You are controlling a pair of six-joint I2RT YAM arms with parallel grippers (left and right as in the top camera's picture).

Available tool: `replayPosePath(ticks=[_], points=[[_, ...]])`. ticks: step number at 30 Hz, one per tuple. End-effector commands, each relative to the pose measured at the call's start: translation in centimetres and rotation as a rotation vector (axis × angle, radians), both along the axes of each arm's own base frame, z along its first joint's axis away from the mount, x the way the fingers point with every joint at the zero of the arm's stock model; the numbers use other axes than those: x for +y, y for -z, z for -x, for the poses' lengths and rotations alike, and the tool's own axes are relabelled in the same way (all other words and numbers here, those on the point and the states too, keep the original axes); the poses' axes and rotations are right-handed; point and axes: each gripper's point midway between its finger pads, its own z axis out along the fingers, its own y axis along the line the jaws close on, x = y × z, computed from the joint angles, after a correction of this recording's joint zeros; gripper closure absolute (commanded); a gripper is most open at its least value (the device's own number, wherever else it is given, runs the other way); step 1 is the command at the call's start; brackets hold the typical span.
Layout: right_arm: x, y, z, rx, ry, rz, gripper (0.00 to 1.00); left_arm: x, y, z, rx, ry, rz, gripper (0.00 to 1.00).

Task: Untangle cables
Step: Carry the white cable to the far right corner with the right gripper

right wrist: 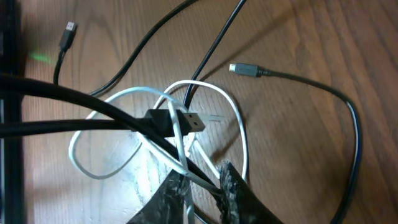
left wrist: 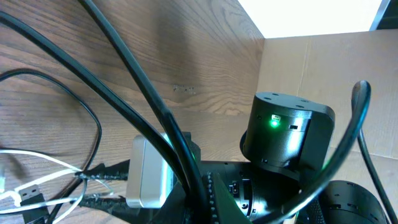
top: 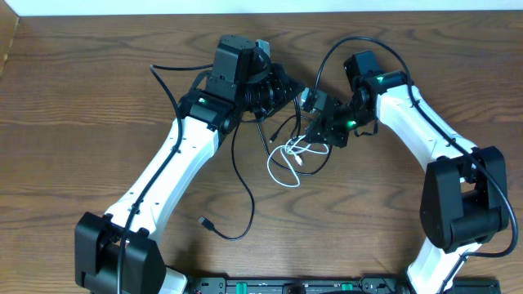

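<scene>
The right gripper (right wrist: 204, 186) looks nearly closed on the white cable (right wrist: 240, 124), its tips partly cropped. Just beyond, a black USB plug (right wrist: 186, 120) points right across the white loops. Only the overhead view shows a black cable (top: 245, 192) trailing toward the left arm's base. The left gripper (top: 276, 86) sits in the black tangle, and its opening cannot be told. The table (top: 82, 114) is brown wood, with cardboard (left wrist: 311, 68) beyond.

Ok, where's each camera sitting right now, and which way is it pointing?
Overhead: above the table, looking straight down; left arm and right arm both show, the left gripper and right gripper meeting mid-table.
Left wrist: raised, facing across the table at the right arm's green-lit joint; its own fingers aren't clear.
Right wrist: looks down on the white cable, caught between its own fingers.
Shared: overhead and right wrist both show the white cable's loops.
</scene>
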Motion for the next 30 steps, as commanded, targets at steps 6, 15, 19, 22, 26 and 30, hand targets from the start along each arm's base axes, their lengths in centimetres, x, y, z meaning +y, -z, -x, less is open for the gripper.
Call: replayPosePath(ticks=[6, 15, 19, 22, 26, 30], points=[[0.3, 0.1, 0.5, 0.136, 0.113, -0.003, 0.99, 0.8, -0.9, -0.6, -0.016, -0.014, 0.014, 0.93], [-1.3, 0.6, -0.1, 0.341, 0.389, 0.059, 0.99, 3.2, -0.9, -2.2, -0.023, -0.080, 0.011, 0.93], [-2.8, 1.4, -0.4, 0.384, 0.496, 0.128, 0.99, 4.5, -0.9, -3.0, -0.023, -0.112, 0.011, 0.92], [-3.9, 1.8, -0.3, 0.408, 0.549, 0.174, 0.99, 5.3, -0.9, -3.4, -0.023, -0.130, 0.011, 0.92], [-5.8, 2.7, -0.2, 0.437, 0.648, 0.270, 0.99, 6.4, -1.0, -4.0, -0.027, -0.157, 0.009, 0.92], [-8.3, 3.5, -0.6, 0.456, 0.787, 0.361, 0.99, 7.8, -0.9, -4.7, -0.030, -0.199, 0.000, 0.92]])
